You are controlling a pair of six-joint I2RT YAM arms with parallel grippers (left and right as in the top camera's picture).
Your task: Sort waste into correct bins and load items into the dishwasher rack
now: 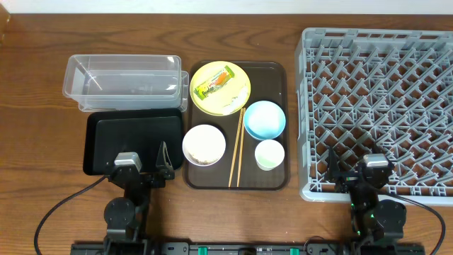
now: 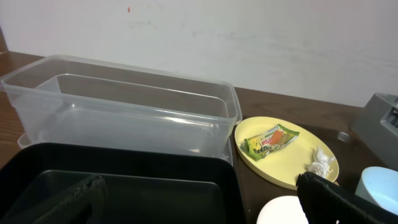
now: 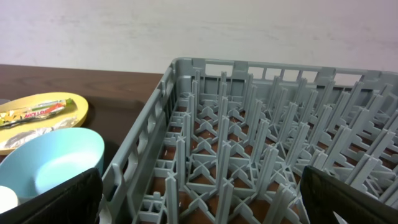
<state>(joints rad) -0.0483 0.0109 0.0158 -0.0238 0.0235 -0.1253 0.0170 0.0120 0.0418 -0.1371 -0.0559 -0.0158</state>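
While left gripper [image 2: 199,193] and right gripper [image 3: 199,180] are hanging spread, empty, you're opening waste sorting: crumpled green-and-orange snack wrapper [image 1: 214,83] is lying on round yellow plate [image 1: 237,99]; left is needing to pinch it.

Both arms folded low; left tool [image 1: 140,167] & right tool [image 1: 356,174] jaws spread wide, nothing held

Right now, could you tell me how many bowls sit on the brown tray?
2: the white bowl left of the chopsticks, the light blue bowl right of them.
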